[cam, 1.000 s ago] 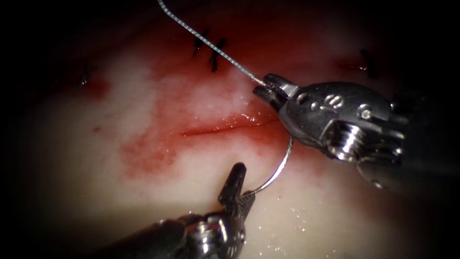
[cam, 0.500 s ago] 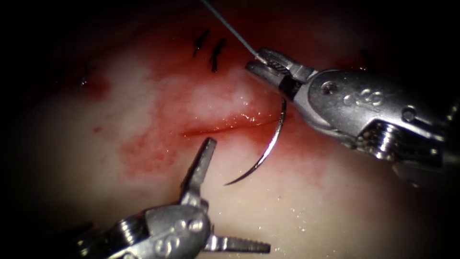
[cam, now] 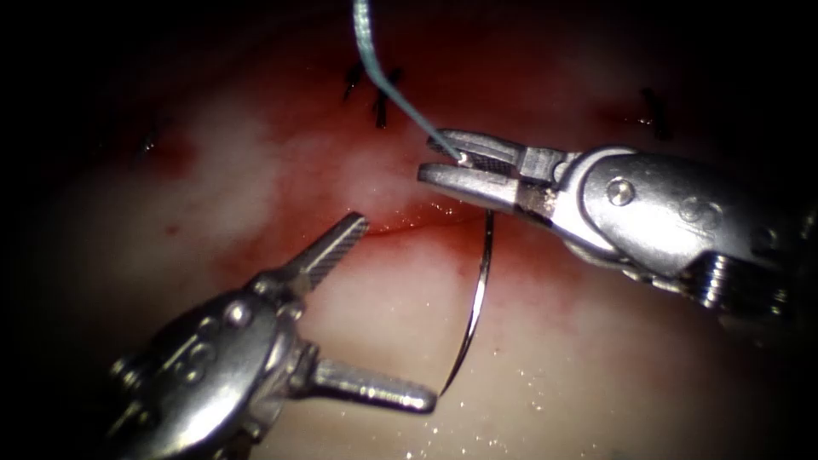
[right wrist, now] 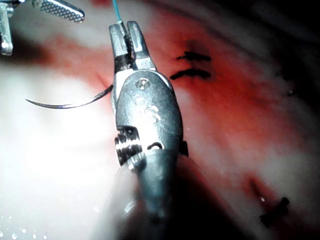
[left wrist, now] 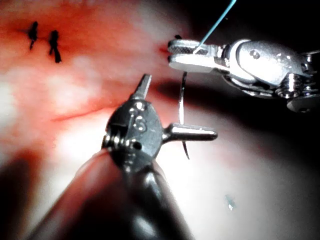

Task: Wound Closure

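- Curved steel needle point(cam: 477, 298) hangs free of the tissue from the right tool point(cam: 460, 170), whose jaws are pressed together on its swaged end, just where the pale blue thread point(cam: 383, 77) joins; its point sits low, just beside the left tool.
- Left tool point(cam: 375, 315) holds nothing: its jaws are spread wide, one tip point(cam: 345, 232) at the left end of the cut, the other point(cam: 383, 393) beside the needle's point.
- Pale, red-stained pork tissue point(cam: 596, 366) carries dark finished stitches point(cam: 379, 98) above the cut, with more far left and right.
- Short red cut point(cam: 409, 226) looks unstitched, so I judge this closure hardly begun.
- Open tissue lies below and to the right of the cut; between the two tools, room is tight.
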Available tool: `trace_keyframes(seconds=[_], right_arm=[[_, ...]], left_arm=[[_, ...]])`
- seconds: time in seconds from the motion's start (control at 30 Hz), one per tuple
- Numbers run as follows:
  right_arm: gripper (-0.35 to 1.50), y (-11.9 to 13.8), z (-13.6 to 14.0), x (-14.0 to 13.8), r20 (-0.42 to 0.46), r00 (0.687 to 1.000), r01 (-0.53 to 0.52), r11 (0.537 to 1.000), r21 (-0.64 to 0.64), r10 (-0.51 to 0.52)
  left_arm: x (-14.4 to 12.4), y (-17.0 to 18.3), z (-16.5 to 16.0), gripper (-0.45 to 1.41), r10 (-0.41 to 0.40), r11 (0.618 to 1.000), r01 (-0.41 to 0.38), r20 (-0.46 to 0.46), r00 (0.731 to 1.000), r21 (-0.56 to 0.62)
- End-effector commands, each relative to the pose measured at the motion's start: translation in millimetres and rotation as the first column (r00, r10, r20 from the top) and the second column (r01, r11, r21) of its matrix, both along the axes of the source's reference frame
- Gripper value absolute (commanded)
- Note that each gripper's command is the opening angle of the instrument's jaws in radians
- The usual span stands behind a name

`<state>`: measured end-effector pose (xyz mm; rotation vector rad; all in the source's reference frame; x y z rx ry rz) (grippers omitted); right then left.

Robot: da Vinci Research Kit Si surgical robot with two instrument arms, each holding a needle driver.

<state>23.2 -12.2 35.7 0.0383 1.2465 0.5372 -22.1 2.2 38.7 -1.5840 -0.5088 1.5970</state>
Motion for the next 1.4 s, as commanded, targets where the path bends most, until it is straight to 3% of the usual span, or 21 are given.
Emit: trace_keyframes(seconds=[0.03,0.2,0.43,0.63,0.9,1.0,1.07,1.17,1.2,1.4], right_arm=[[-0.35,0.0,0.7,0.7,-0.025,1.0,0.004,1.0,-0.003,-0.004],[-0.35,0.2,0.7,0.9,-0.068,0.997,0.029,0.999,-0.023,-0.03],[-0.35,0.9,0.5,1.0,-0.089,0.995,0.037,0.994,-0.106,-0.047],[-0.35,1.1,0.0,1.1,-0.12,0.991,0.035,0.991,-0.132,-0.051],[-0.35,1.1,-0.2,1.3,-0.133,0.989,0.04,0.989,-0.145,-0.059],[-0.35,1.0,-0.3,1.3,-0.134,0.989,0.04,0.989,-0.145,-0.059],[-0.35,1.0,-0.3,1.3,-0.134,0.989,0.04,0.989,-0.145,-0.06],[-0.35,1.0,-0.3,1.3,-0.134,0.989,0.04,0.989,-0.145,-0.06],[-0.35,1.1,-0.3,1.3,-0.134,0.989,0.04,0.989,-0.144,-0.06],[-0.35,1.1,-0.3,1.3,-0.135,0.989,0.04,0.989,-0.144,-0.06]], left_arm=[[-0.6,0.1,1.1,1.25,0.001,1.0,-0.002,0.004,1.0,0.013],[-1.3,1.1,3.6,1.23,0.003,0.997,-0.008,0.064,0.998,0.078],[-3.3,1.3,7.1,1.23,0.061,0.983,-0.079,0.11,0.992,0.167],[-4.2,1.2,9.0,1.21,0.096,0.972,-0.114,0.099,0.991,0.207],[-6.0,0.7,9.9,1.08,0.155,0.947,-0.202,0.194,0.969,0.25],[-6.1,0.7,10.0,0.91,0.161,0.942,-0.214,0.21,0.964,0.26],[-6.0,0.8,10.0,0.59,0.167,0.939,-0.223,0.22,0.961,0.263],[-5.5,1.4,10.2,-0.3,0.172,0.938,-0.233,0.239,0.956,0.258],[-5.4,1.6,10.3,-0.45,0.168,0.939,-0.232,0.248,0.954,0.255],[-4.7,2.1,10.8,-0.45,0.15,0.945,-0.22,0.277,0.949,0.242]])
